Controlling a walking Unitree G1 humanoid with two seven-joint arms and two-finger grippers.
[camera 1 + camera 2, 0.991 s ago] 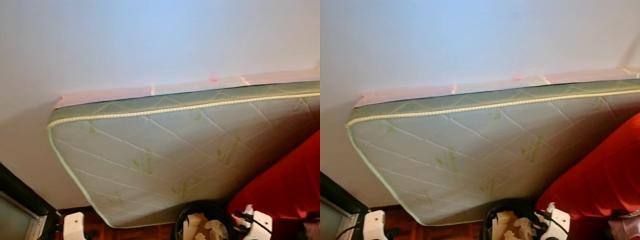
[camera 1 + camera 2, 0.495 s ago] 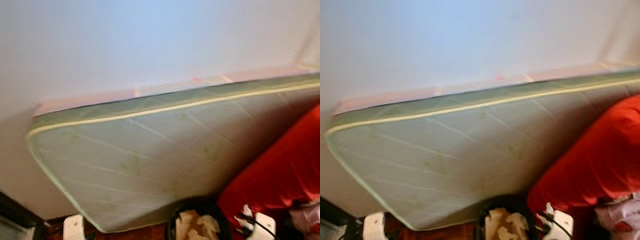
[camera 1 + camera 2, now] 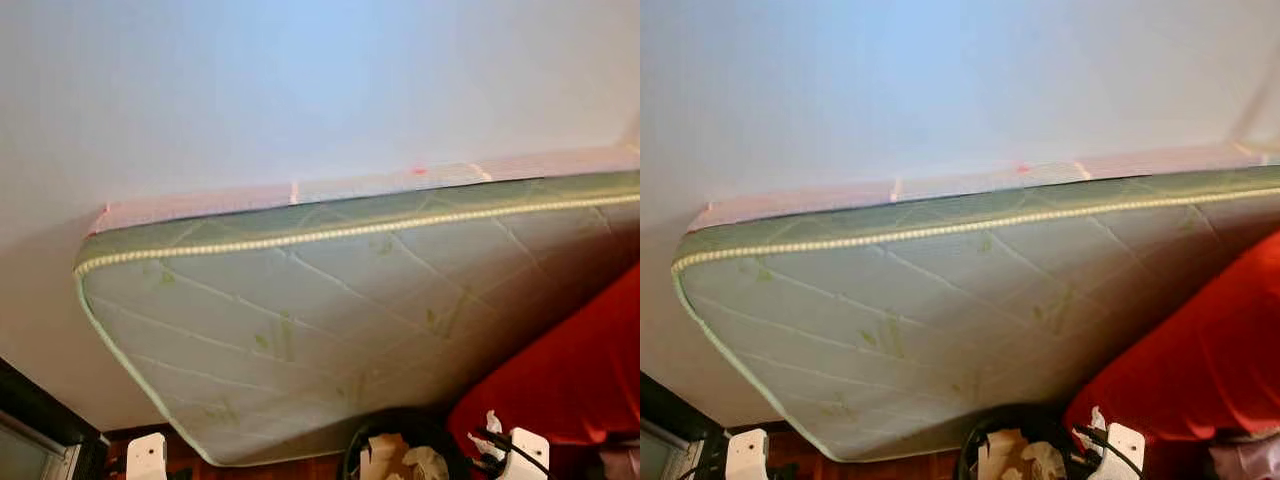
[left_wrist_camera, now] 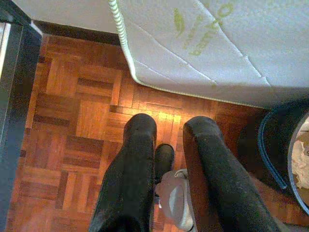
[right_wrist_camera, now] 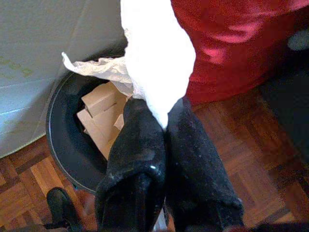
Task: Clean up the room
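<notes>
Left gripper (image 4: pixel 166 133) hangs over the parquet floor (image 4: pixel 72 145), fingers slightly apart and empty. A quilted mattress (image 3: pixel 330 320) leans against the white wall (image 3: pixel 300 80). Right gripper (image 5: pixel 161 123) pinches a white tissue (image 5: pixel 154 63) above the black bin's (image 5: pixel 63 145) rim, beside red fabric (image 5: pixel 231 43).

A home bedroom: a quilted mattress (image 3: pixel 330 330) leans against a white wall (image 3: pixel 300 90) over parquet floor (image 4: pixel 72 145).
</notes>
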